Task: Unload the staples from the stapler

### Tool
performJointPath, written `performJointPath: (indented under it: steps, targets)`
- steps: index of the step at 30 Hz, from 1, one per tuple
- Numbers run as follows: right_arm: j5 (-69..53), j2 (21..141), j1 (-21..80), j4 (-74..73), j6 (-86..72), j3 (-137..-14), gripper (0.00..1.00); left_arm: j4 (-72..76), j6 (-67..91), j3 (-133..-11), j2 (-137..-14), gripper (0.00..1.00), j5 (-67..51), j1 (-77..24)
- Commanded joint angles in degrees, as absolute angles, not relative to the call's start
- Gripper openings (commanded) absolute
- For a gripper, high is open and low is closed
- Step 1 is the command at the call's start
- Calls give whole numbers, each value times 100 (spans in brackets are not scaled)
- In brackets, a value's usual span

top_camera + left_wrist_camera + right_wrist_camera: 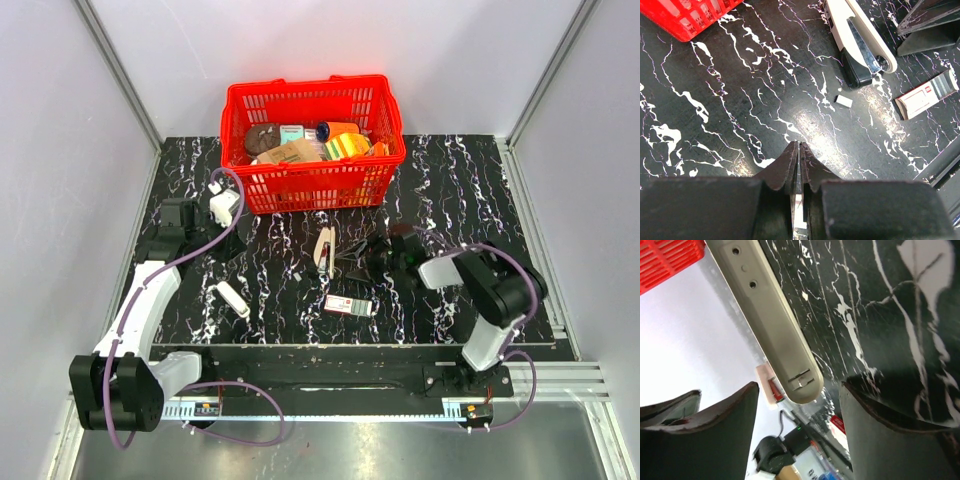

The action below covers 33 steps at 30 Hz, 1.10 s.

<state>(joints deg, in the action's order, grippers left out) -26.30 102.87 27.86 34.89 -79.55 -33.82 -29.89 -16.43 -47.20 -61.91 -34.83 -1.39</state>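
Stapler [326, 250] lies on your table [455, 200] near the red basket [310, 88], its end between your right claw's [799, 386] wide-open jaws, ungripped, while your left claw [799, 146] hovers shut, apart from it.

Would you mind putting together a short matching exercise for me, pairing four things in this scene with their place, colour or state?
Things:
1. stapler
2. basket
3. small box
4. left gripper

Descriptions:
A. shut
B. red, at the far edge of the table
C. pale, lying in front of the basket
D. red, black and white, on the near side of the stapler

Pairs: 1-C, 2-B, 3-D, 4-A
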Motion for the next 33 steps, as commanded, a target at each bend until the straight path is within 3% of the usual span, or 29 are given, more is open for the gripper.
performJointPath:
  steps: [1,6,15,28,33]
  targets:
    - [-1286,9178,2952,383,-6481,-4085,71,-2751,-1652,-4825,-6117,9,-3656,-114]
    - [348,9131,3742,-1772,-5161,-5806,71,-2672,-1556,-4834,-6187,9,-3665,-114]
    - [2222,10791,4675,-3655,-4184,-8234,70,-2672,-1529,-4843,-6170,9,-3507,-105]
    - [2961,11285,5088,-3964,-4008,-8832,66,-2681,-1477,-4852,-6249,9,-3498,-105]
    - [3076,11355,5168,-3972,-4016,-8921,48,-2698,-1512,-4816,-6188,9,-3437,-105]
